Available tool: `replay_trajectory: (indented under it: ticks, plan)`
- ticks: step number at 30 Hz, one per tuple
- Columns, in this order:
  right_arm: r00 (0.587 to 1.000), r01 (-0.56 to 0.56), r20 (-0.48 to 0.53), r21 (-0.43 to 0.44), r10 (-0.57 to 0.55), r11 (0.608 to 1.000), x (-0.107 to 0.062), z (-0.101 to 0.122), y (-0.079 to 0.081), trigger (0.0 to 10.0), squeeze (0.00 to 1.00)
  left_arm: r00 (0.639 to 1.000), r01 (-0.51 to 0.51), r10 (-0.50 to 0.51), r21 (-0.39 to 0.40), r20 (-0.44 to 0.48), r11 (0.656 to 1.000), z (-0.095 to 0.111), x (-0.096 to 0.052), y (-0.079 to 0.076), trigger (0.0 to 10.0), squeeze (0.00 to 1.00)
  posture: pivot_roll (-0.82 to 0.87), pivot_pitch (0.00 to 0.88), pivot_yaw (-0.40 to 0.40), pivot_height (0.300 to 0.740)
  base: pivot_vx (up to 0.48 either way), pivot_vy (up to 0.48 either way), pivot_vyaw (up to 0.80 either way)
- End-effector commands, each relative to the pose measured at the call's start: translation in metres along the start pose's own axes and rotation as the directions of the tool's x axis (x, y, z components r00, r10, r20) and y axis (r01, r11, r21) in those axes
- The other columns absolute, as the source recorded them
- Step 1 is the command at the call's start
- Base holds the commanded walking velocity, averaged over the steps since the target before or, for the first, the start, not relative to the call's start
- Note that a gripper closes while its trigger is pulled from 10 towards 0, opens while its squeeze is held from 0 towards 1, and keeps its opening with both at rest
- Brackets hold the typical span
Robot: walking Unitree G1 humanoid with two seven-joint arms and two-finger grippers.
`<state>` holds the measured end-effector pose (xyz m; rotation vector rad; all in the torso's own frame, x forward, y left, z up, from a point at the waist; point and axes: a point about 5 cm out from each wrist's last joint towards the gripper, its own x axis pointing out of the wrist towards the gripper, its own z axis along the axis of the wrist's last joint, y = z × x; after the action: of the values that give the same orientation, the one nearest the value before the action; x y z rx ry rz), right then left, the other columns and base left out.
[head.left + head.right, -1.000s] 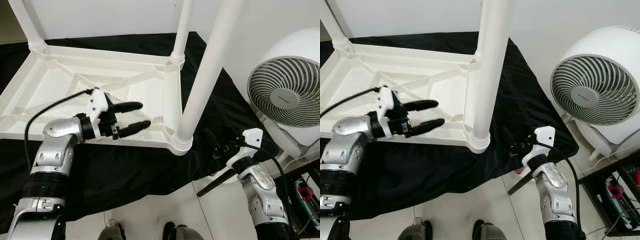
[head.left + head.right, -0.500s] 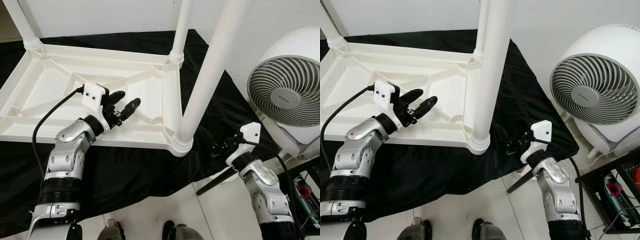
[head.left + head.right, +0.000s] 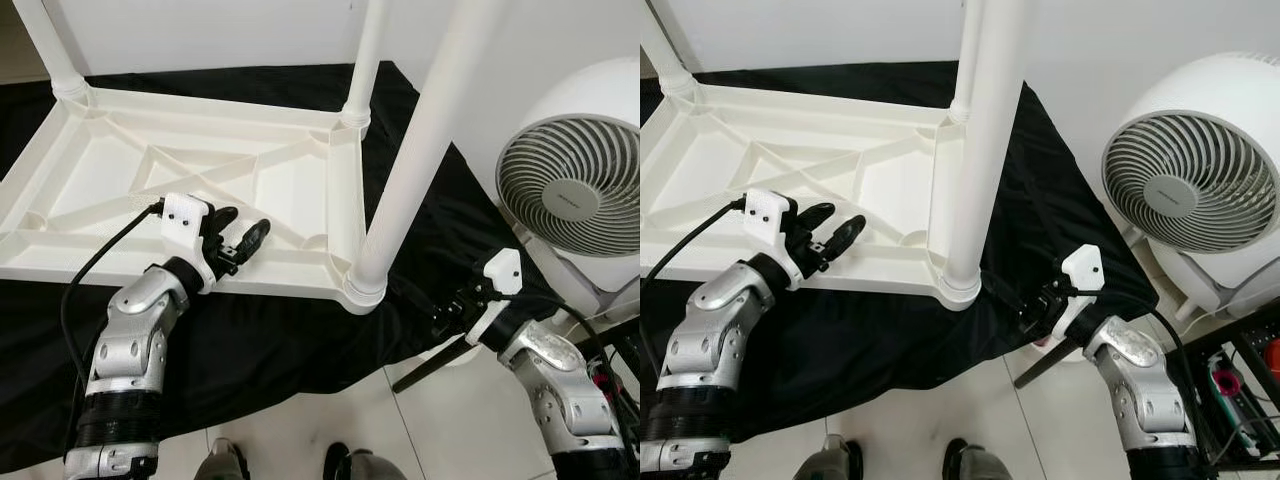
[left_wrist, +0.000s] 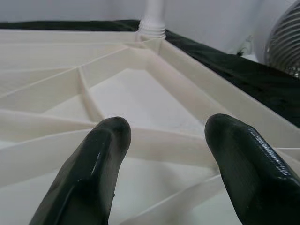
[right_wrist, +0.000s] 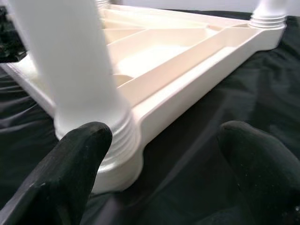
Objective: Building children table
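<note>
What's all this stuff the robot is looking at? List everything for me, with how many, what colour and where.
Table top: one, white, upside down on the black cloth, ribbed underside up.
Table legs: three seen, white, standing up from the top's corners.
Cloth: one, black, spread under the table.
Fan: one, white, round, on the robot's right.
Shelf: one, dark, low on the right, holding small items too small to tell.
Floor: pale tiles, in front.
Left gripper: one, black fingers, open, over the table's near edge.
Right gripper: one, black fingers, open, near the foot of the closest leg.
Feet: two, at the bottom edge.
</note>
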<state>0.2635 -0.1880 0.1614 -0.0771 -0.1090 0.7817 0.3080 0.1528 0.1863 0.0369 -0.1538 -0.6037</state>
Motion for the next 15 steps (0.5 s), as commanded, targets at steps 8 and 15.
replay_trajectory:
  ticks: [8,15]
  plan:
    - [0.994,-0.106,0.013,0.007,0.106,0.994,0.007,0.01,0.004,10.0,0.0,0.993,0.118,-0.12,0.082,0.01,0.99,0.004,-0.006,-0.025,10.0,0.0,0.11,0.137,-0.073,0.74,0.0,0.0,0.0]
    - [0.984,-0.175,0.023,-0.017,0.176,0.984,0.016,0.016,0.005,10.0,0.0,0.959,0.283,-0.284,0.078,-0.003,0.956,0.009,-0.016,-0.046,10.0,0.0,0.12,0.14,-0.081,0.74,0.0,0.0,0.0]
